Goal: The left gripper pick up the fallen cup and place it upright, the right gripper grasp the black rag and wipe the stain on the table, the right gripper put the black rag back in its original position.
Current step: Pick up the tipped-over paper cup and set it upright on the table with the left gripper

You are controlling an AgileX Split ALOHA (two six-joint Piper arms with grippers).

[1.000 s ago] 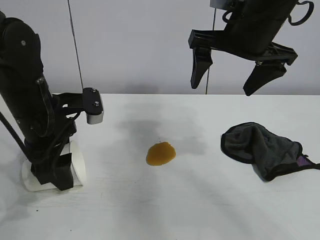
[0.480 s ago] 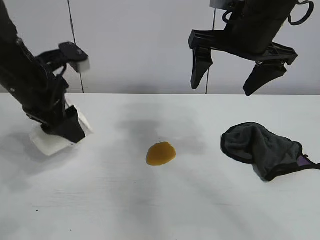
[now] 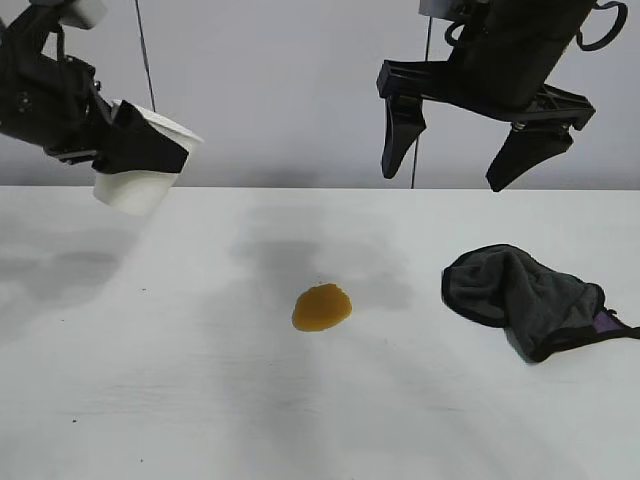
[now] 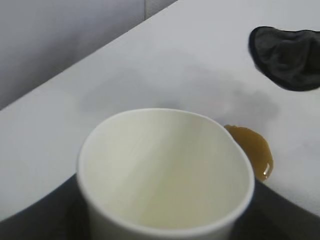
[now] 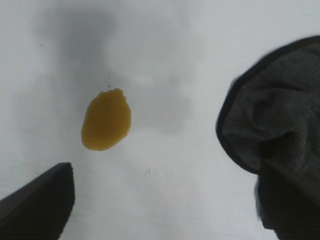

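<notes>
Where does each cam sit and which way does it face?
Exterior: off the rig, facing both arms across the table; shows the left gripper holding the cup in the air and the right gripper open above the rag.
Left wrist: on the left arm, looking into the cup's mouth toward the stain; dark jaws at the frame edge.
Right wrist: on the right arm, looking down at the table; two fingers show.
All three share stain and rag.
</notes>
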